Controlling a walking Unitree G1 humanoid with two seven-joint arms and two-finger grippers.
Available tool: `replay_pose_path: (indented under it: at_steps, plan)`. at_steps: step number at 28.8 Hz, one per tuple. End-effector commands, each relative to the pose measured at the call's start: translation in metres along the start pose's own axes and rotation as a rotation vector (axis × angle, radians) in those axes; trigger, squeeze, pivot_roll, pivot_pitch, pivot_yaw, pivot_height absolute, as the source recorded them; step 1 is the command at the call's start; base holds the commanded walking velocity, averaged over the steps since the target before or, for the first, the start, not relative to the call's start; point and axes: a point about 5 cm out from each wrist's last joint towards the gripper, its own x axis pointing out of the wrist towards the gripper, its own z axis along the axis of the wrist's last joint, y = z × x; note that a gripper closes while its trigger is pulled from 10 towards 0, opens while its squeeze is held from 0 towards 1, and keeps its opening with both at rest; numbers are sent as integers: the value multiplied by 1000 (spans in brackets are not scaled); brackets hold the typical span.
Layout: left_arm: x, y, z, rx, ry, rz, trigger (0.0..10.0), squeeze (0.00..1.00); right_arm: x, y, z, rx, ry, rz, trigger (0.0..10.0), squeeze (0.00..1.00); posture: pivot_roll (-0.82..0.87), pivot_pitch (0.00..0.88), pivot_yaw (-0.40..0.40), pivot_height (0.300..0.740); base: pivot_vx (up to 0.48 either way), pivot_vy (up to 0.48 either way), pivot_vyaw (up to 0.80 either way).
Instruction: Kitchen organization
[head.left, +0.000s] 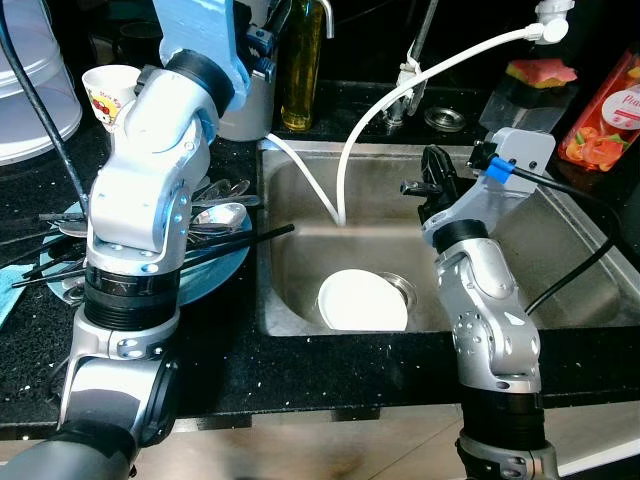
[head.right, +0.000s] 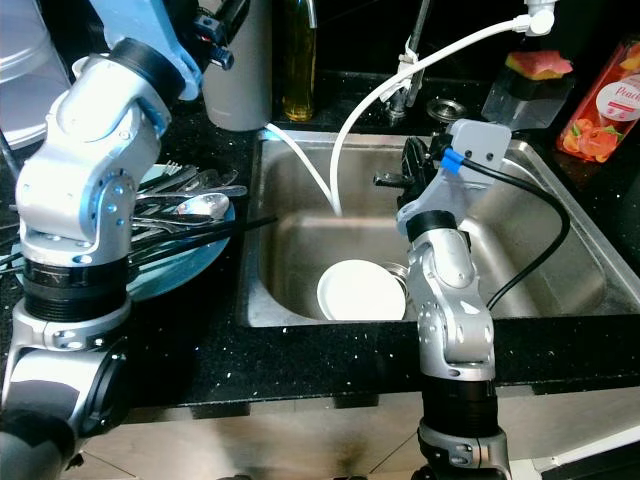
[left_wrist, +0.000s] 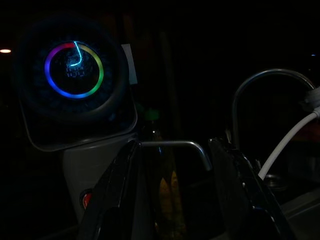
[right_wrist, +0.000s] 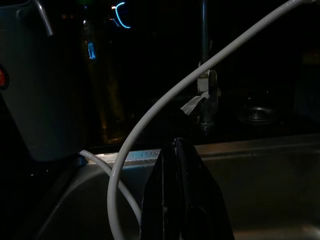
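A black speckled tabletop (head.left: 330, 375) surrounds a steel sink (head.left: 560, 280), and a white plate (head.left: 362, 301) lies at the bottom of the basin, partly over the drain. A white hose (head.left: 400, 95) arcs down from the upper right into the sink and loops back up toward the basin's rear left corner. The right pincer (right_wrist: 182, 195) hangs above the middle of the sink, well clear of the plate, its two black fingers pressed together and clenched on nothing. On the tabletop left of the sink sits a blue plate (head.right: 190, 262) piled with spoons and forks (head.right: 195, 205), with dark chopsticks (head.left: 245, 240) laid across it, their tips reaching over the sink's left edge. The left arm (head.left: 150, 190) rises in front of that pile and bends toward the back of the tabletop. There the left pincer (left_wrist: 175, 200) has its fingers spread, released, with a thin metal handle (left_wrist: 172, 145) between them in the left wrist view; whether they touch it cannot be told. Just beside stand a pale grey container (head.left: 250, 100) and a bottle of yellow oil (head.left: 302, 70). A small printed paper cup (head.left: 108, 92) stands at the far left, and a red packet (head.left: 603, 115) leans at the far right.
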Motion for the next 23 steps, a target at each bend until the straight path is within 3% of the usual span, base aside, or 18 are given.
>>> replay_pose_path:
  at_steps: [1,23]
  plan:
    - [1,-3,-1,6,3,-5,10000,0,0,-2,-3,2,9,-6,10000,0,251,51,-73,740,-311,0,0]
    - [3,-1,-1,2,10,1,10000,0,-1,-2,-4,4,11,-10,10000,0,250,57,-68,740,-317,0,0]
